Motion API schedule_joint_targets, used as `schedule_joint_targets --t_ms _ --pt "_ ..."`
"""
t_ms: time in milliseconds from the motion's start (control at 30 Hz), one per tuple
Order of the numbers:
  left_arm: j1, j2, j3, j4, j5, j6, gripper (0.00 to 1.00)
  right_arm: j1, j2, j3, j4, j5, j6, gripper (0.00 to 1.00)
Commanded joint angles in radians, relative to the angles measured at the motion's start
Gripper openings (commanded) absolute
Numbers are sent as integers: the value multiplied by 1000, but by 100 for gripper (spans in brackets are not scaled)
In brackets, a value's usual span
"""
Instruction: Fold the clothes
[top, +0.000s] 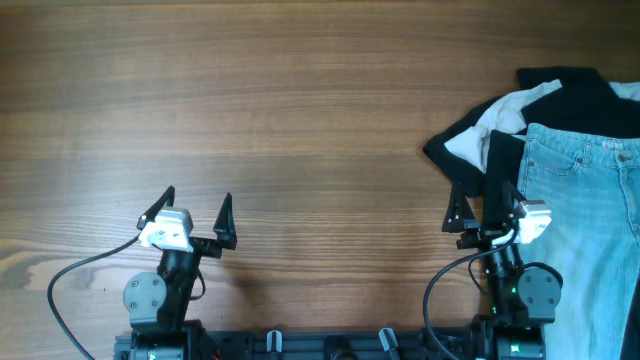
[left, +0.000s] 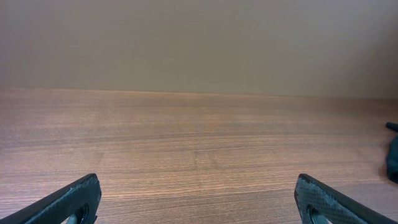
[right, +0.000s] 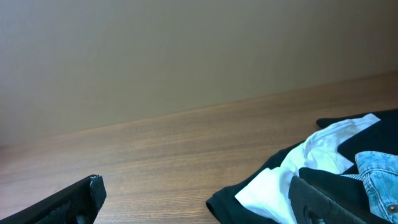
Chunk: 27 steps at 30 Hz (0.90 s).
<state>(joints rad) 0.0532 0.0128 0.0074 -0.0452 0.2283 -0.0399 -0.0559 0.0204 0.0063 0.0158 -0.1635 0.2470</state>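
The pale blue denim shorts (top: 580, 215) lie at the table's right edge, waistband toward the far side, partly over a black-and-white garment (top: 500, 125). A corner of the denim shows in the right wrist view (right: 379, 174). My right gripper (top: 484, 206) is open and empty, hovering at the shorts' left edge over the black fabric; its fingers (right: 199, 199) frame the garment. My left gripper (top: 196, 205) is open and empty over bare wood at the front left, far from the clothes, and its fingers (left: 199, 202) frame only wood.
The black-and-white garment (right: 292, 180) lies bunched under the shorts at the back right. A wooden table (top: 280, 110) extends left and back. A beige wall (left: 199, 43) stands behind the far edge. Cables trail near both arm bases.
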Motion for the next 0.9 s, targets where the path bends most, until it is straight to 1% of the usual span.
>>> schedule_joint_targets --t_ms 0,100,233,367,467,533,567,633,700,767,867 --pt "-6 -6 -2 -1 -10 -6 100 -3 0 -1 4 13 18 100" --pt "-6 -6 -2 -5 -10 -6 100 -3 0 -1 27 7 19 100" --pt "-6 -6 -2 -10 -9 -6 100 -3 0 -1 26 -98 26 100" --pt "-6 -6 -2 -7 13 -6 100 -3 0 -1 13 -120 94 100" --pt "-6 -6 5 10 91 -7 100 -3 0 14 23 -211 93 100" --pt "-6 -6 28 5 97 -32 100 -3 2 48 24 -285 84 100" --pt "-6 -6 48 1 97 -55 100 -3 7 72 21 -324 52 100" --pt "-6 -2 97 -23 96 -74 100 -3 26 128 -4 -342 31 100" --pt "-6 36 196 -97 85 -74 100 -3 83 225 -74 -342 -5 100" --pt "-6 116 300 -175 77 -85 100 -3 197 345 -154 -359 -9 100" --pt "-5 307 479 -267 77 -97 100 -3 427 520 -249 -361 -7 100"
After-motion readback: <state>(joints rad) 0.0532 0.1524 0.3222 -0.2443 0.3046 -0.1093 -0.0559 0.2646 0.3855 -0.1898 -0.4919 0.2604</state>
